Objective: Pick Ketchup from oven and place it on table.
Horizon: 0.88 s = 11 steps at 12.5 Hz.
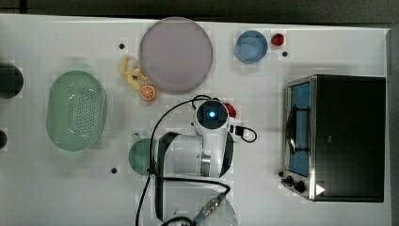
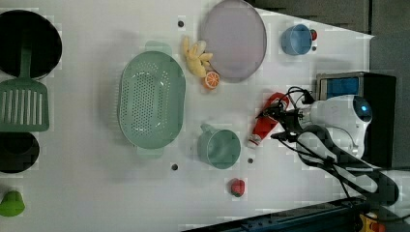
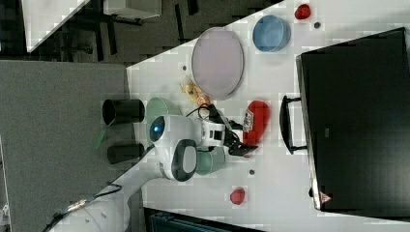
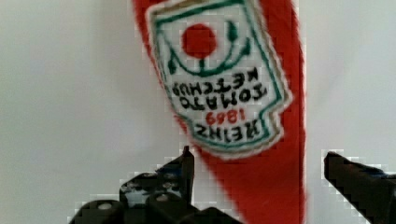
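Observation:
The Ketchup (image 4: pixel 224 93), a red bottle with a white-and-red label, lies flat on the white table (image 1: pixel 70 188) in front of the oven (image 1: pixel 348 136). In the left view the Ketchup (image 2: pixel 265 124) points its white cap toward the green cup (image 2: pixel 220 147). My gripper (image 4: pixel 259 161) is open and straddles the bottle's red body, one dark finger (image 4: pixel 184 168) on each side with a small gap to the plastic. In the right view the gripper (image 3: pixel 239 131) sits beside the Ketchup (image 3: pixel 256 121), near the oven's handle (image 3: pixel 287 123). The arm's wrist (image 1: pixel 214 115) covers most of the bottle from above.
A green colander (image 1: pixel 75 110), a purple plate (image 1: pixel 175 54), a blue bowl (image 1: pixel 251 46), bananas and an orange slice (image 1: pixel 147 92) lie across the table. Red strawberry toys (image 1: pixel 277 39) (image 2: pixel 237 187) sit near the edges. Black pots and a green spatula (image 2: pixel 24 104) line the left view's left.

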Tool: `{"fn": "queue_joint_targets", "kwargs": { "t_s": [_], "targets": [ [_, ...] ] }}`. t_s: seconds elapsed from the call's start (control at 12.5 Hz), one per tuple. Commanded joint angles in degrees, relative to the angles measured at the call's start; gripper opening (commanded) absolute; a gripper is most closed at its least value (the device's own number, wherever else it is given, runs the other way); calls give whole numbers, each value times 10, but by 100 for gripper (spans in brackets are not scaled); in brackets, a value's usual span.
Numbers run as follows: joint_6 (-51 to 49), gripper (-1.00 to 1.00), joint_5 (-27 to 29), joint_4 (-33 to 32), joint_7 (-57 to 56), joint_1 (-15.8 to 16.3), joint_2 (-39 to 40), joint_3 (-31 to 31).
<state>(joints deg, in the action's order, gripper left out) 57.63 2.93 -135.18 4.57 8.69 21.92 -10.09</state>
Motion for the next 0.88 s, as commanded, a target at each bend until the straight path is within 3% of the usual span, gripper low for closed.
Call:
{"fn": "queue_joint_targets", "kwargs": {
  "t_s": [0.08, 0.32, 0.88],
  "targets": [
    [-6, 100, -4, 78, -13, -11, -104, -1],
    [-158, 100, -4, 148, -13, -12, -165, -4],
    [-357, 100, -5, 310, -6, -12, -206, -3]
  ]
}}
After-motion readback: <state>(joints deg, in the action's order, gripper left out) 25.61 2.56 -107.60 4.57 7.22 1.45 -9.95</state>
